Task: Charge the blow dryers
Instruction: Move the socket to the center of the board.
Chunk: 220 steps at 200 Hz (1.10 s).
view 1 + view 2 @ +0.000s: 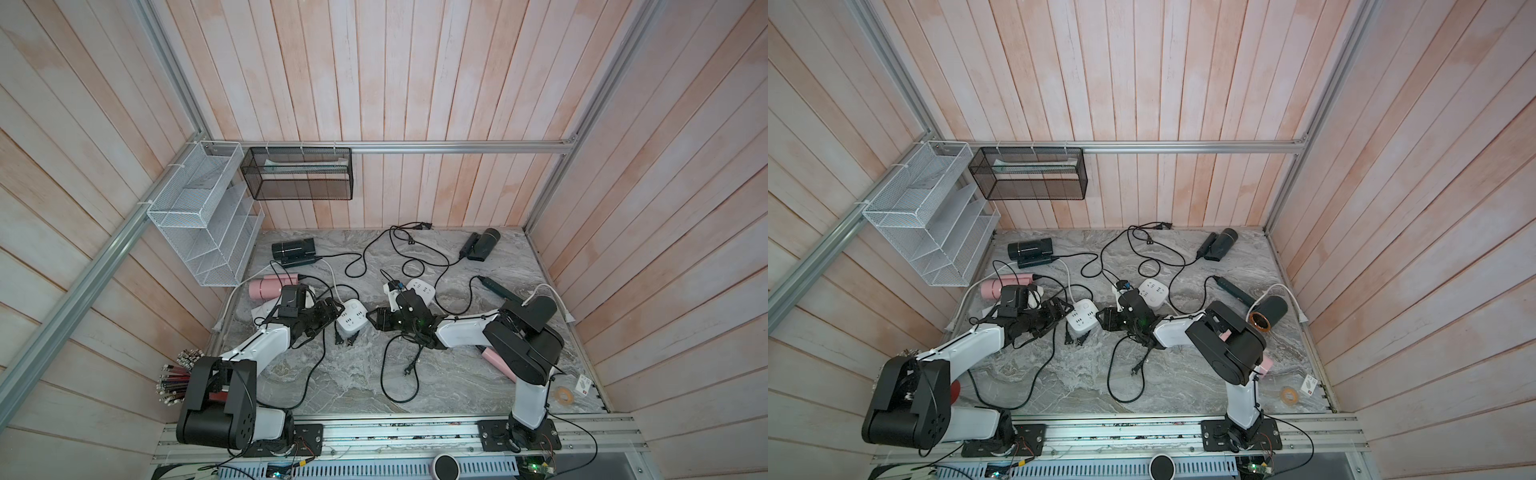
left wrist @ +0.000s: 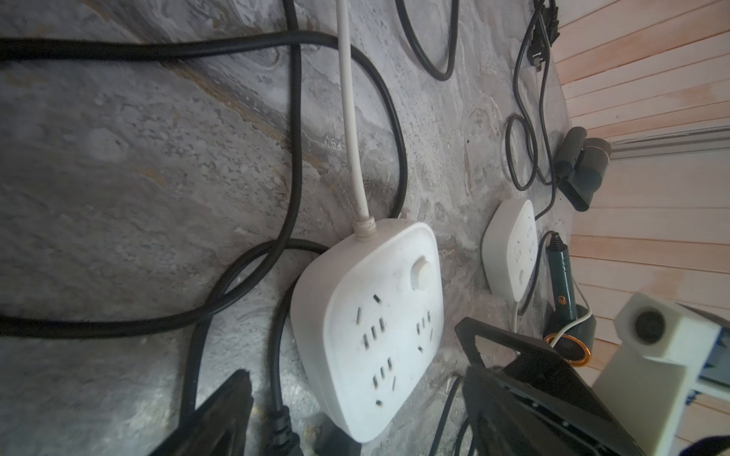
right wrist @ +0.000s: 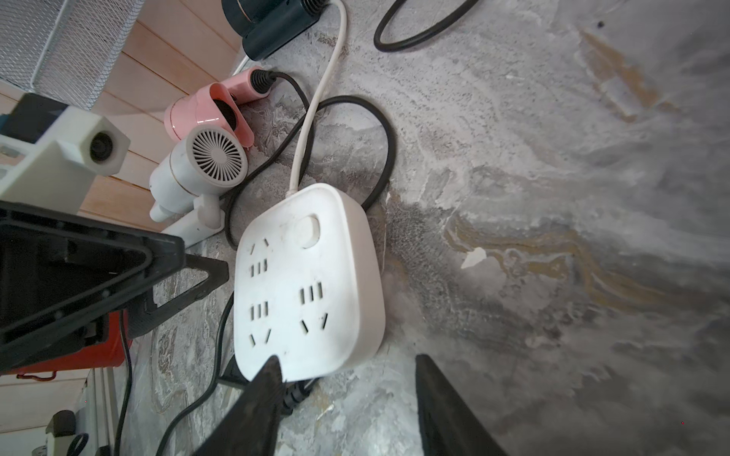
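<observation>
A white square power strip [image 1: 351,320] lies mid-table between both grippers. My left gripper [image 2: 355,410] is open, with the strip's [image 2: 375,327] near corner and a black plug [image 2: 282,426] between its fingers. My right gripper [image 3: 351,395] is open over bare table, one finger [image 3: 256,406] overlapping the strip's [image 3: 308,284] corner. Blow dryers lie around: black ones at the back left [image 1: 293,249] and back right [image 1: 482,243], a pink one [image 3: 205,110] beside a light grey one [image 3: 197,166], another pink one [image 1: 498,361] under the right arm, and a dark one [image 1: 1268,313].
A second power strip [image 1: 422,289] lies just behind the right gripper. Black cords loop across the marble table [image 1: 457,374], with loose plugs [image 1: 409,368] in front. Wire baskets [image 1: 203,216] hang on the left wall. A pencil cup [image 1: 174,382] stands front left.
</observation>
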Each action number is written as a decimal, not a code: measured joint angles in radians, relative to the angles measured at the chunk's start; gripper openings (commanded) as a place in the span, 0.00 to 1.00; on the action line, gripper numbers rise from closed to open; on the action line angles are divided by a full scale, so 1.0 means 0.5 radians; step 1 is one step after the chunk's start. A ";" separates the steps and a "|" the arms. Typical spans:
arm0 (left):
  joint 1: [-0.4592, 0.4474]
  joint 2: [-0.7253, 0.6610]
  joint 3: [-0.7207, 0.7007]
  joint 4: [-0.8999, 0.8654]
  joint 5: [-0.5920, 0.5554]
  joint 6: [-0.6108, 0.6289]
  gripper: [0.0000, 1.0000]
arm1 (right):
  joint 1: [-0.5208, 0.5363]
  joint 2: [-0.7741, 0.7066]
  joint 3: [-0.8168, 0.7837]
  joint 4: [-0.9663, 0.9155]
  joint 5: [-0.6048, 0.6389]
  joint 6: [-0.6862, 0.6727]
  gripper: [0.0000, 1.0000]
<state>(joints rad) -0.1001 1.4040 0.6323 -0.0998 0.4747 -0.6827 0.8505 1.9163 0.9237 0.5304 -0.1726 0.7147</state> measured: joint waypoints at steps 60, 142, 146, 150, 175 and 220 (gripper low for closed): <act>0.002 0.173 0.018 0.076 0.086 0.057 0.84 | 0.001 0.110 0.053 0.063 -0.041 0.050 0.51; 0.003 0.258 0.024 0.237 0.196 0.071 0.82 | 0.011 0.137 0.053 0.079 -0.071 0.060 0.42; 0.003 0.258 0.024 0.241 0.203 0.072 0.82 | 0.011 0.137 0.053 0.079 -0.071 0.061 0.42; 0.003 0.258 0.024 0.246 0.207 0.071 0.82 | 0.011 0.137 0.053 0.079 -0.072 0.061 0.42; 0.003 0.258 0.024 0.266 0.243 0.071 0.81 | 0.011 0.140 0.053 0.085 -0.071 0.060 0.42; 0.003 0.258 0.024 0.275 0.290 0.072 0.81 | 0.011 0.140 0.053 0.100 -0.071 0.060 0.42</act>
<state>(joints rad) -0.0986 1.5330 0.6445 0.0376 0.6197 -0.6468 0.8562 1.9862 0.9501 0.5804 -0.2081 0.7448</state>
